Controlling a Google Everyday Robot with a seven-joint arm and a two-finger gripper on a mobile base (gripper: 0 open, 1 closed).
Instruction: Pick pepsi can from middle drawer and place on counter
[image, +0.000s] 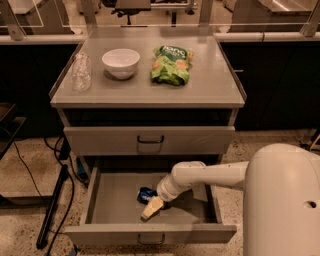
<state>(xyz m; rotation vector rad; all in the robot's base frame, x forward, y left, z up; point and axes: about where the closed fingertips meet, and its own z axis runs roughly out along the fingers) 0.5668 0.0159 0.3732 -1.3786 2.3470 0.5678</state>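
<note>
The middle drawer (112, 202) is pulled open at the bottom of the cabinet. The pepsi can (145, 194), dark blue, lies on its side on the drawer's grey floor near the middle. My gripper (152, 207) reaches down into the drawer from the right on the white arm (210, 176). It sits right at the can's front right side, and its tip points toward the drawer's front panel. Whether it touches the can is not clear. The counter (205, 87) is the cabinet's grey top above.
On the counter stand a white bowl (121, 61), a green snack bag (172, 64) and a clear plastic bottle (81, 71). The upper drawer front (150, 140) is closed. Dark cables and a black stand (52, 205) lie on the floor at left. A pale-railed bench (265, 36) runs behind.
</note>
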